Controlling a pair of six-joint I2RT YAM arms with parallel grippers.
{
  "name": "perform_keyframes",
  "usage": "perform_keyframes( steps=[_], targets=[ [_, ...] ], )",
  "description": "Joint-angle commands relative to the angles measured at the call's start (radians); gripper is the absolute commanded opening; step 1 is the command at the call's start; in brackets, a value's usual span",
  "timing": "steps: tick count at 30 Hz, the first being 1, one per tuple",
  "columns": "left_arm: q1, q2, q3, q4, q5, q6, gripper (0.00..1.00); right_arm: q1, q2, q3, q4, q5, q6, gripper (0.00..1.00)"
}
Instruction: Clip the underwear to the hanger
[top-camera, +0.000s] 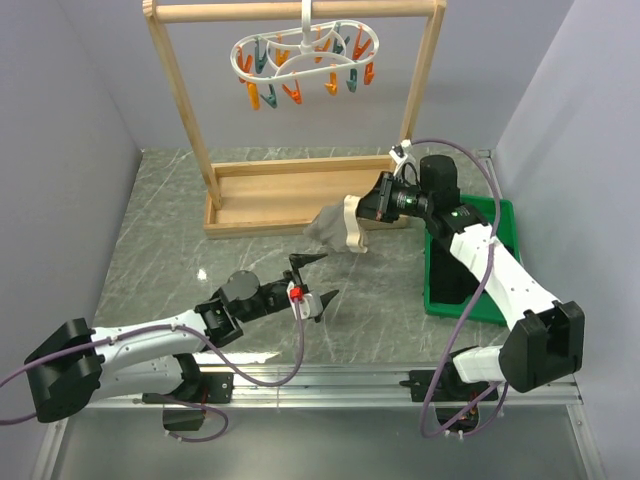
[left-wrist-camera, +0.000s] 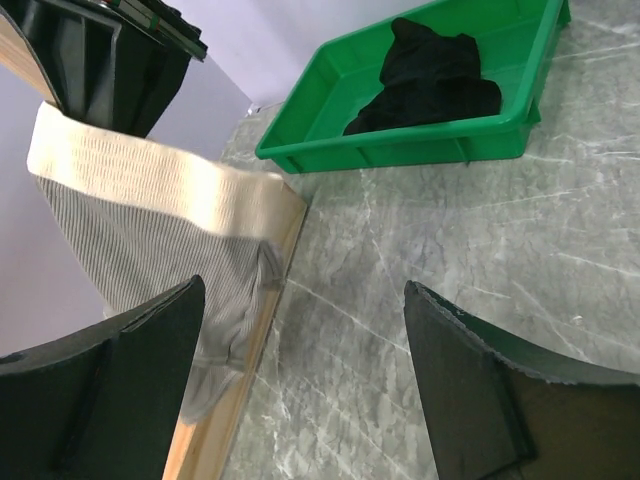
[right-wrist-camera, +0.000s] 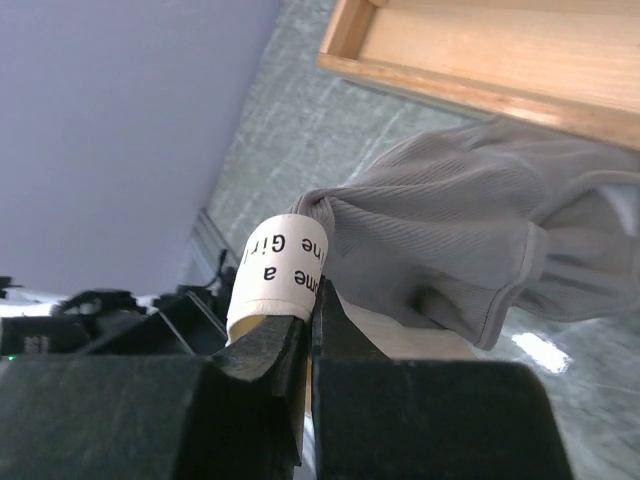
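Soft, floppy underwear (top-camera: 333, 228) pinched at the waistband (left-wrist-camera: 150, 180) by right gripper (right-wrist-camera: 310, 312). Left gripper (top-camera: 316, 280) spread wide, holding nothing; grab waistband too.

Taupe underwear (top-camera: 330, 228), beige waistband, dangles bunched above the surface (top-camera: 170, 260); white hanger (top-camera: 305, 38), orange and teal pegs (top-camera: 268, 97), hangs behind it.

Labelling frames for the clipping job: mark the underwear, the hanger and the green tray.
underwear (right-wrist-camera: 460, 220), right wrist view, on the grey ribbed body.
hanger (top-camera: 305, 45), top view, on the central stem between the loops.
green tray (left-wrist-camera: 420, 145), left wrist view, on its near wall.
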Motion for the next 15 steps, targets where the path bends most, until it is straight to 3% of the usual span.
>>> perform_keyframes(
  steps=[1, 8, 15],
  targets=[
    [-0.013, 0.023, 0.046, 0.087, -0.041, -0.021, 0.86, 0.02, -0.01, -0.034, 0.105, -0.019, 0.135, 0.0],
    [-0.013, 0.103, 0.075, 0.144, -0.093, -0.014, 0.81, 0.062, -0.019, -0.08, 0.162, -0.027, 0.241, 0.0],
    [-0.015, 0.192, 0.118, 0.178, -0.173, -0.019, 0.7, 0.063, 0.005, -0.135, 0.269, -0.071, 0.465, 0.0]
  ],
)
